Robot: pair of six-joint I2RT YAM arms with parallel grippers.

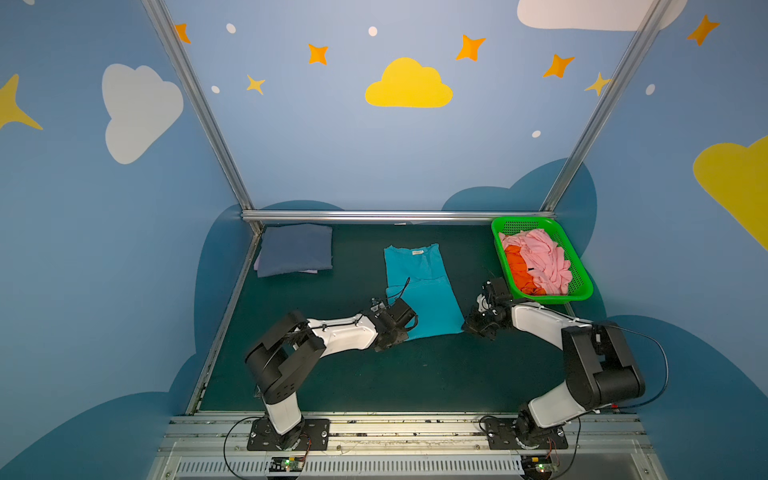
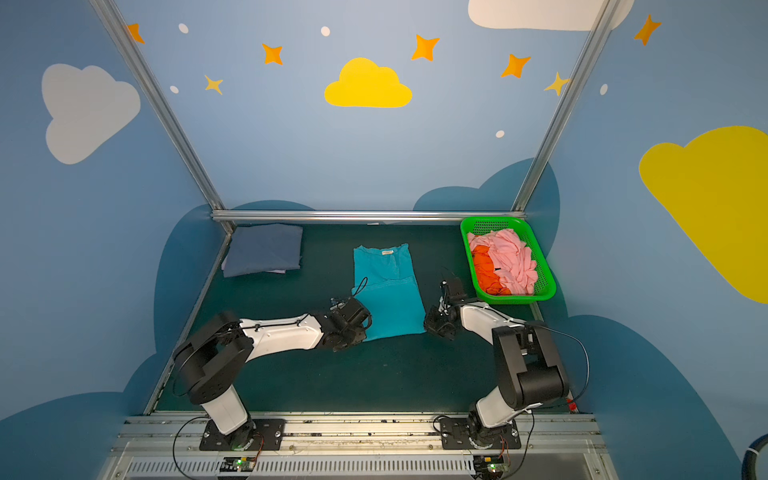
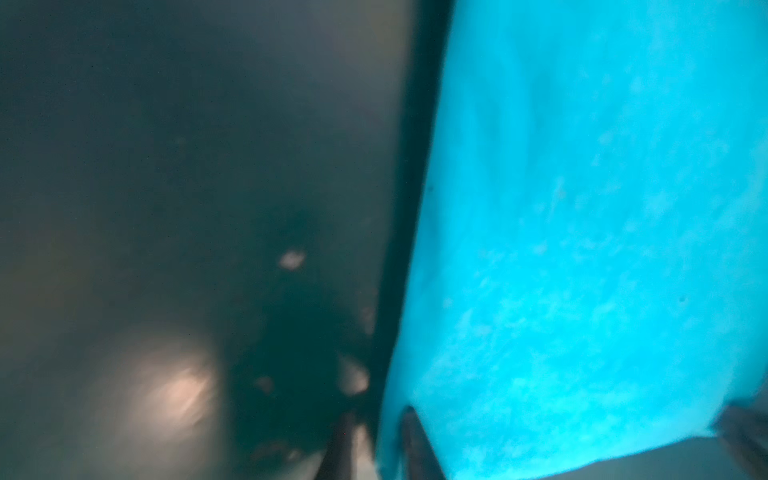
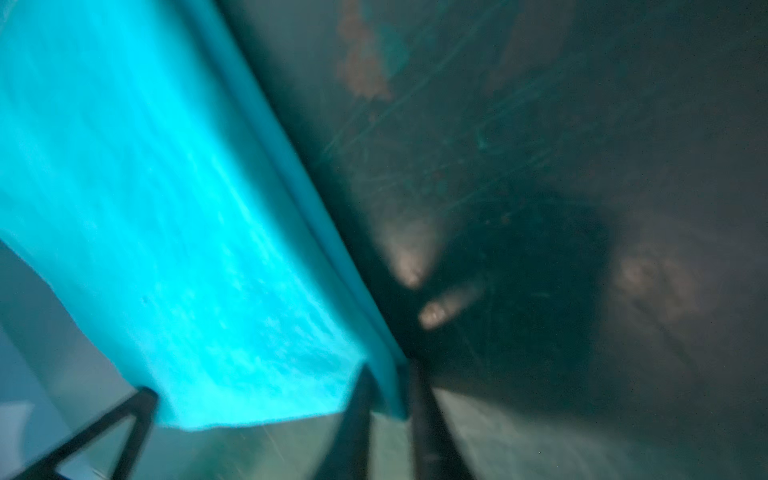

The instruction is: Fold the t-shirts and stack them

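Teal t-shirt (image 1: pixel 419 291) (image 2: pixel 390 299) lies flat on the dark green desk (image 1: pixel 374 374) as a long folded strip. Its near hem spans the gap between the left jaws and the right jaws, and its collar label (image 1: pixel 417 252) sits at the end far from both.

The left jaws are clenched on one hem corner. In the blurred left wrist view the fingers (image 3: pixel 415 440) stand close together with the cloth's edge between them. The right jaws grasp the opposite corner, fingers (image 4: pixel 424 415) pinching the fabric.

A folded slate-blue t-shirt (image 1: pixel 297 253) (image 2: pixel 264 249) rests well beyond the left jaws, at the desk's far corner. Just beyond the right jaws, on their outer side, a green basket (image 1: pixel 552 297) holds a crumpled pink t-shirt (image 1: pixel 540 253) and an orange t-shirt (image 1: pixel 517 266).
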